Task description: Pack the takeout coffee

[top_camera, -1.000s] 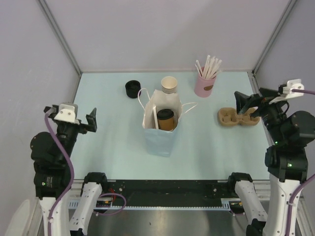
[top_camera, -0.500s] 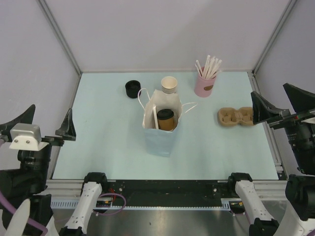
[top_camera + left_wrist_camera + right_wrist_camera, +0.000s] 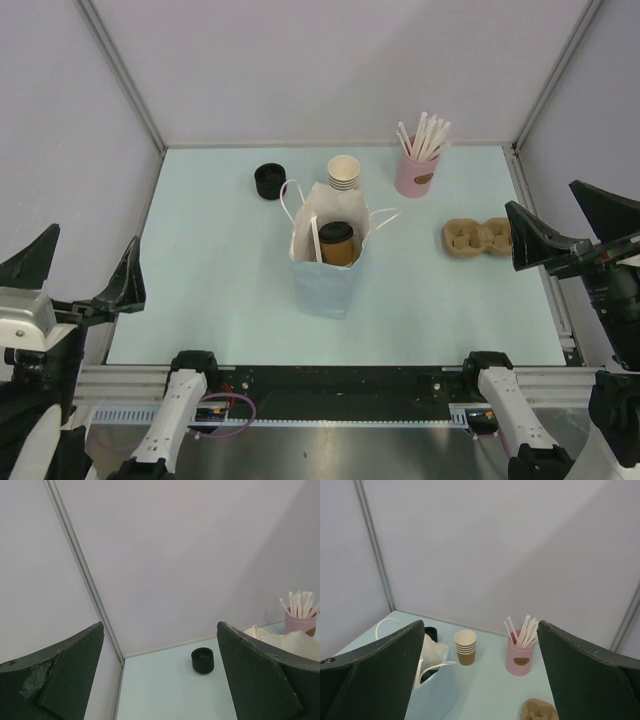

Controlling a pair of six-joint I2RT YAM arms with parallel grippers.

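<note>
The coffee cup (image 3: 336, 240) stands in the bag (image 3: 325, 290), cup stack (image 3: 343, 172) behind.

The blue paper bag (image 3: 325, 280) is standing mid-counter (handles up, mouth open), leaving bare counter (image 3: 210, 270) on both sides. Black lids (image 3: 269, 181), stacked brown cups (image 3: 343, 172) and a pink cup (image 3: 413, 175) are crowding the far edge; a cardboard carrier (image 3: 480, 238) is lying near the right gripper (image 3: 570, 225).
</note>
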